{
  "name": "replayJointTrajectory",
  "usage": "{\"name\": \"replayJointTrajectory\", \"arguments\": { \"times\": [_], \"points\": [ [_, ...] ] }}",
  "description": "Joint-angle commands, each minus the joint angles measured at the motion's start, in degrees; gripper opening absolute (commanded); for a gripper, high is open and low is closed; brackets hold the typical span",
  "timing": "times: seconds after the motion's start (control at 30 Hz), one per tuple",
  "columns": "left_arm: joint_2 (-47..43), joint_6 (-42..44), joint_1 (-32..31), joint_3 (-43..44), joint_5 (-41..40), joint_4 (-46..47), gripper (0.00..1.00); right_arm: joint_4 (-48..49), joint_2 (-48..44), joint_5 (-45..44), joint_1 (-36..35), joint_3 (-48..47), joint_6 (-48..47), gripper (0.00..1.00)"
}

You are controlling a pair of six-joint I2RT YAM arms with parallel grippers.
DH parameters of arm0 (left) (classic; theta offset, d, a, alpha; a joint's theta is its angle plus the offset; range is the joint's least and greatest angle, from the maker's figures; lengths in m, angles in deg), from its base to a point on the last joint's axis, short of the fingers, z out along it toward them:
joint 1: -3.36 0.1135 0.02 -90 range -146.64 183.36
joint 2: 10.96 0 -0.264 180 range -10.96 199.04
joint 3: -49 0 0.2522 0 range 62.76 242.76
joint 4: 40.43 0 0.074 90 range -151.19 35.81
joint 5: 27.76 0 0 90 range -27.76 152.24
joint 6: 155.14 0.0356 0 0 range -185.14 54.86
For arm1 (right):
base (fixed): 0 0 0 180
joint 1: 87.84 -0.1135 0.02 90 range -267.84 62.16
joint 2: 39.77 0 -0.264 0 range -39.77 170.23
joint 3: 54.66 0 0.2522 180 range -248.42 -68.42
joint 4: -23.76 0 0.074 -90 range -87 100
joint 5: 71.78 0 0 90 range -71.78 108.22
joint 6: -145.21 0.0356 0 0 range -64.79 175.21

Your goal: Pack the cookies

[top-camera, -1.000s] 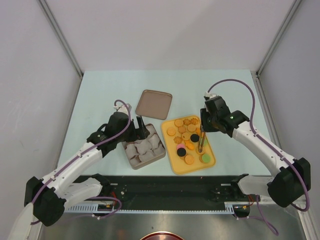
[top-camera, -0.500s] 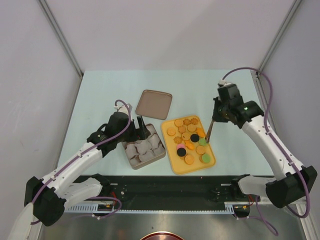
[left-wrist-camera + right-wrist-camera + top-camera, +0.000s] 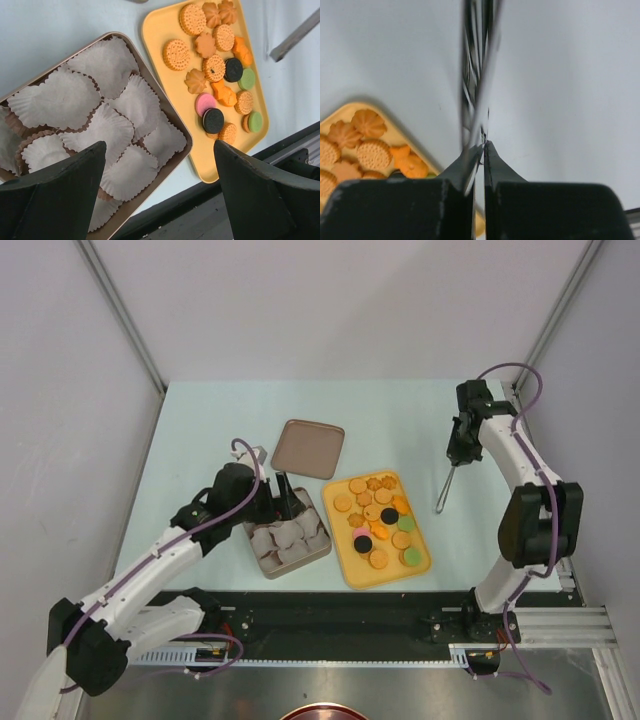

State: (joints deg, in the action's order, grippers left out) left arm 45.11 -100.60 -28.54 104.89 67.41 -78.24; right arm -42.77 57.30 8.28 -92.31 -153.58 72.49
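Observation:
The cookies [image 3: 378,522] lie on a yellow tray [image 3: 352,565] at mid-table: mostly orange-tan, with some black, green and pink ones. In the left wrist view the cookies [image 3: 215,67] fill the tray [image 3: 160,25] at upper right. My left gripper [image 3: 285,502] hangs open over the brown tin [image 3: 300,564], with nothing between its fingers. My right gripper [image 3: 458,454] is off to the right of the tray, shut on thin metal tongs [image 3: 446,488] that point down toward the table. In the right wrist view the tongs [image 3: 475,75] run up from the gripper [image 3: 484,145], and some cookies [image 3: 365,140] show at lower left.
The tin [image 3: 167,102] holds several white crumpled paper cups [image 3: 105,130]. Its brown lid [image 3: 308,448] lies flat behind the tin and tray. Grey walls close in the table on three sides, and the right arm stands near the right wall.
My right arm has swung from above the tray out to the right and back, carrying the tongs off the cookies, and its jaws have closed tighter. The left arm has not moved.

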Motion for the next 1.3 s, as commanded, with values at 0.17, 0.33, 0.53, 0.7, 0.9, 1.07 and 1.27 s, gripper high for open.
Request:
{"name": "replayJointTrajectory", "arguments": {
  "times": [0.17,0.33,0.53,0.7,0.9,1.07,1.27],
  "points": [
    [-4.9,1.7,-0.2,0.3,-2.9,-0.1,0.94,6.0,13.6,0.5,1.5,-7.6,-0.4,0.00],
    [-3.5,1.5,-0.2,0.3,-3.4,-0.5,0.94,7.2,23.0,1.4,1.7,-10.4,-0.5,0.04],
    [-2.5,1.4,-0.2,0.4,-4.6,-0.9,0.94,7.3,29.4,2.1,1.8,-12.7,-0.1,0.09],
    [-2.2,1.1,-0.2,0.1,-4.7,-1.0,0.94,8.5,30.2,2.9,1.9,-12.0,1.3,0.31],
    [-2.2,0.9,-0.2,-0.5,-4.3,-0.3,0.94,12.2,25.4,2.8,1.3,-5.0,3.3,0.46],
    [-2.4,0.8,-0.2,-0.8,-3.2,0.0,0.94,15.4,22.7,3.8,0.6,1.3,5.0,0.49],
    [-3.1,0.7,-0.2,-1.1,-3.2,-0.3,0.94,16.8,21.8,2.5,-1.3,4.6,6.7,0.53]
  ]
}}
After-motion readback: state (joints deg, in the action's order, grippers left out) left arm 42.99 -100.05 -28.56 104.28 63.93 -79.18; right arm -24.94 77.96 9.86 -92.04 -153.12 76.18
